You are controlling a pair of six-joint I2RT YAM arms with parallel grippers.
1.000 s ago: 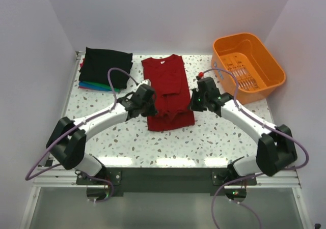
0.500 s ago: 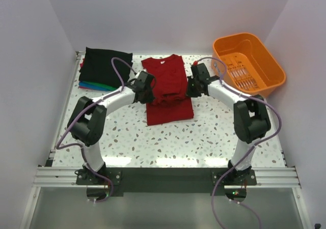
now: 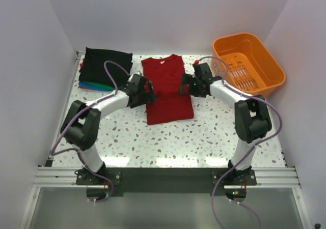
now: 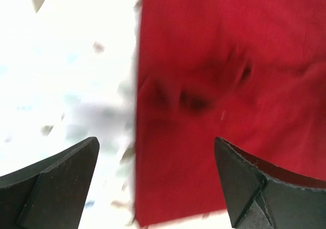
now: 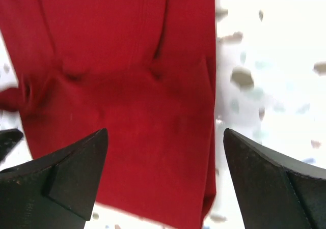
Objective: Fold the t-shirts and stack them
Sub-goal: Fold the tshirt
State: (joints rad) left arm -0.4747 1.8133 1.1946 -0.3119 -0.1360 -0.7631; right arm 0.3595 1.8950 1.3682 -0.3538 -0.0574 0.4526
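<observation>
Jaws on the 2 arms have just sprung wide apart and empty, releasing the dark red t-shirt (image 3: pixel 168 94), now flat on the surface (image 3: pixel 214 137) near the folded stack (image 3: pixel 104 68), so that fold looks finished, with probably 1 more fold and stacking left.

A fixed camera high above and behind the rig looks forward and down, from far enough back to frame the whole speckled white tabletop (image 3: pixel 168 142), from a stack of folded black, teal and blue shirts (image 3: pixel 104 68) to an orange plastic basket (image 3: pixel 249 61). The left wrist camera peers down at close range through the left gripper (image 4: pixel 157 142) onto the left edge of a flat dark red cloth t-shirt (image 4: pixel 229 61). The right wrist camera looks likewise through the right gripper (image 5: pixel 165 132) onto the shirt's right edge. All three views share that shirt and the table beside it.
</observation>
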